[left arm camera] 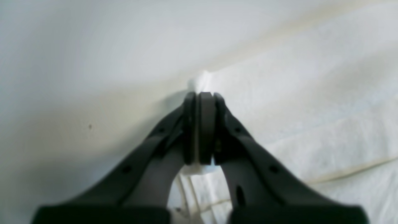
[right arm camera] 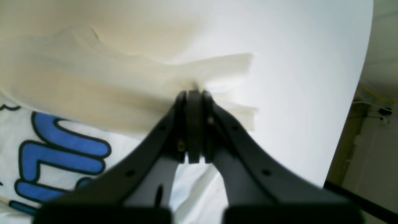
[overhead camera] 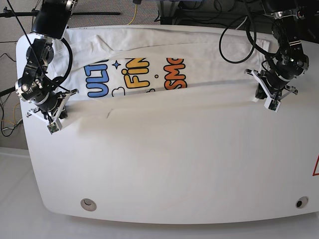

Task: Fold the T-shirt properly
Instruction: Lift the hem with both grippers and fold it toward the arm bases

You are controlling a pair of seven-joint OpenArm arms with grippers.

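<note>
Nearest the table's (overhead camera: 164,189) front edge, bare white surface showed. Behind it, the T-shirt (overhead camera: 134,74) lay spread widthwise, its near portion doubled over the print. The right gripper (right arm camera: 194,93) and left gripper (left arm camera: 202,93) each pinched cloth at opposite ends of that folded edge, probably to carry it evenly. Beyond the T-shirt, cables (overhead camera: 234,30) hung.

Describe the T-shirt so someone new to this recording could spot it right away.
On the white table, look along the far edge between the two arms. The T-shirt lies spread there, white cloth with its near part folded over, each end pinched in shut jaws. Its cartoon lettering in blue, yellow and orange is what separates it from the plain table.
</note>
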